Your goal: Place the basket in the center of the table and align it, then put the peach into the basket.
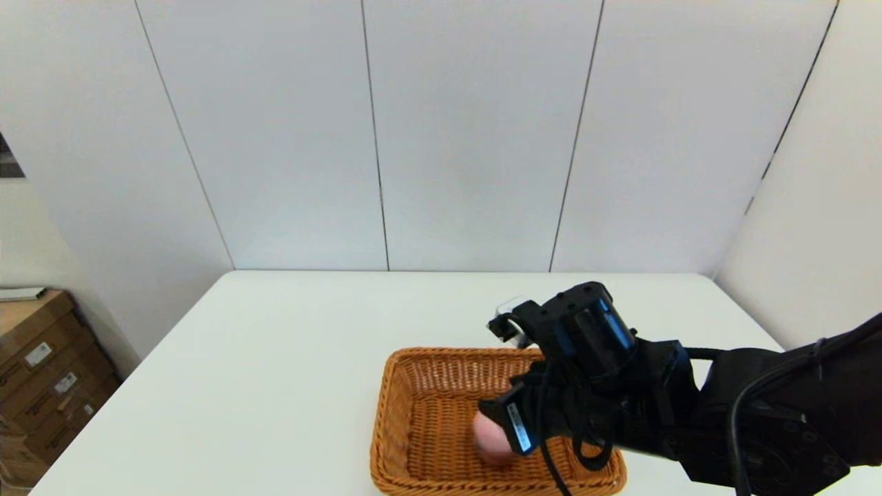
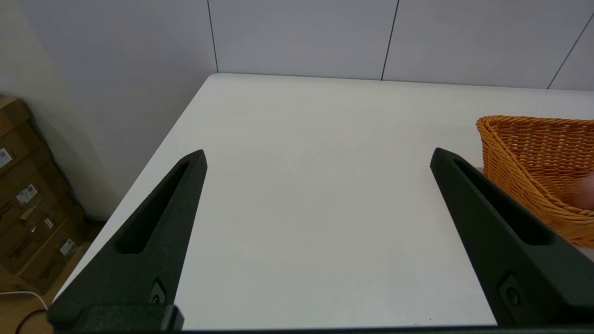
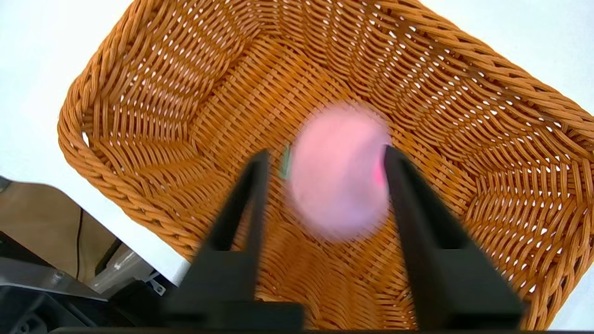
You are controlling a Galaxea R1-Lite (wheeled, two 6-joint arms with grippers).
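Way off to the left of the basket (image 1: 496,424) there's a stack of brown cardboard boxes (image 1: 41,375) with little white labels, sitting on the floor beside the table (image 1: 275,386). The table itself is a big plain white slab, smooth and matte.

The left gripper (image 2: 318,160) hangs over bare tabletop to the left of the basket. Its two long black wedge-shaped fingers (image 2: 158,232) are spread wide apart with nothing between them, and in the left wrist view you can just catch the basket's corner beside one finger.

Then the basket: orange-brown woven wicker, rectangular with rounded corners, sides flaring outward and a chunky braided rim. The weave is tight ribbing with small gaps you can see the white table through. It sits on the near part of the table, roughly mid-width.

The right gripper (image 3: 325,155) reaches in from the right of the basket, a bulky black wrist with blue bits and looping cables, pointing down into the basket. The peach (image 3: 338,171) is a smooth pale-pink egg shape, blurry, with a thin green sliver on one side. It's between the two black fingers, inside the basket over the woven floor. One finger looks right up against it; on the other side there's a small gap, so I honestly can't tell whether it's gripped or let go, or whether it's resting on the wicker.
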